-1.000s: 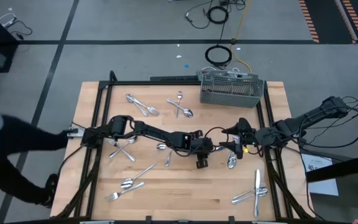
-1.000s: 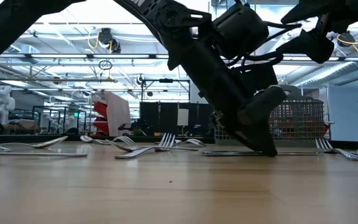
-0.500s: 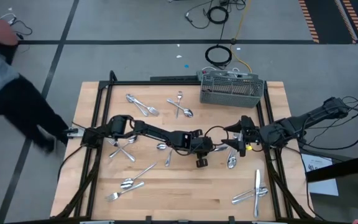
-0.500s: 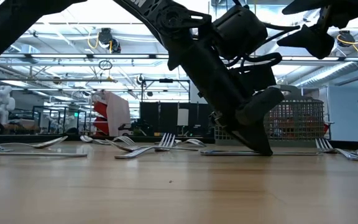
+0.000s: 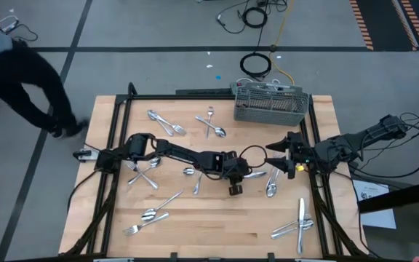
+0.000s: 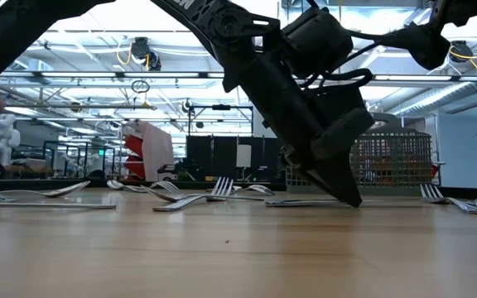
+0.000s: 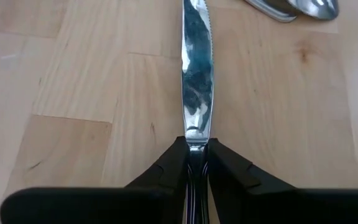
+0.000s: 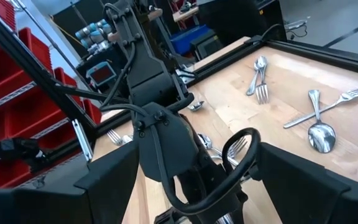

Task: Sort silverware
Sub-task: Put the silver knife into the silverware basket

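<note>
My arms are dark, jointed and slim, looped with black cables. My left gripper (image 7: 196, 163) ends in two matte black tapered fingers (image 7: 164, 169). A small yellow mark shows near my right gripper (image 5: 273, 148).

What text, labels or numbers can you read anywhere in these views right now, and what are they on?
No text can be read in any view.
Paper sheet beside the table's right edge: print too small to read.
Knife in the left claw: bare metal, no visible marking.
Grey caddy: no label visible.
Red bins in the room behind: no readable labels.
</note>
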You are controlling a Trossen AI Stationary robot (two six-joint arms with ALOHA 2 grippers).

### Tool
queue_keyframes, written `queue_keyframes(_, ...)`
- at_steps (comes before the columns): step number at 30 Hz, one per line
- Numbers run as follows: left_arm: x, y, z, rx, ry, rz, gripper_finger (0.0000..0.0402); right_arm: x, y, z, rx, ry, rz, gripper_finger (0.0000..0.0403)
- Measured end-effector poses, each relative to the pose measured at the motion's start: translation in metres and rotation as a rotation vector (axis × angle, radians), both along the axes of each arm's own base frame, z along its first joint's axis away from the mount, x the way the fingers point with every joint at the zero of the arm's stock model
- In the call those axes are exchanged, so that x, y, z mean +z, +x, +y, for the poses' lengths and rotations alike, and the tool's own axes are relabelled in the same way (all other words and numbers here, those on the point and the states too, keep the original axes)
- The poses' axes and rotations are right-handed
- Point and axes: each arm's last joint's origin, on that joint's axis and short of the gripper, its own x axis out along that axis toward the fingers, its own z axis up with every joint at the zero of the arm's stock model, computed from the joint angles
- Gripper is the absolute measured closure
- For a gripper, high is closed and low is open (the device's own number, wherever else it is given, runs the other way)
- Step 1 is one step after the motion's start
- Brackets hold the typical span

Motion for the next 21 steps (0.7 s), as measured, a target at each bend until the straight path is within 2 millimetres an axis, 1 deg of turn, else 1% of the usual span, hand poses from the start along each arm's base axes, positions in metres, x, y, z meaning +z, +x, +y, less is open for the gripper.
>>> queue_keyframes(7, 0.005, 0.002, 0.008, -0.023, -0.048, -0.01, 0.0336, 0.002, -0.003, -0.001, 0.002, -0.001, -0.015, 0.009)
queue_keyframes(16, 0.008, 0.003, 0.025, 0.014, -0.052, -0.024, 0.0336, 0.01, -0.012, -0.005, 0.007, -0.006, -0.081, 0.009)
queue_keyframes(19, 0.017, 0.004, 0.037, 0.028, -0.047, -0.049, 0.0336, 0.012, -0.015, -0.006, 0.009, -0.018, -0.094, 0.009)
queue_keyframes(21, 0.03, 0.004, 0.046, 0.03, -0.033, -0.085, 0.0336, 0.013, -0.017, -0.007, 0.007, -0.018, -0.107, 0.009)
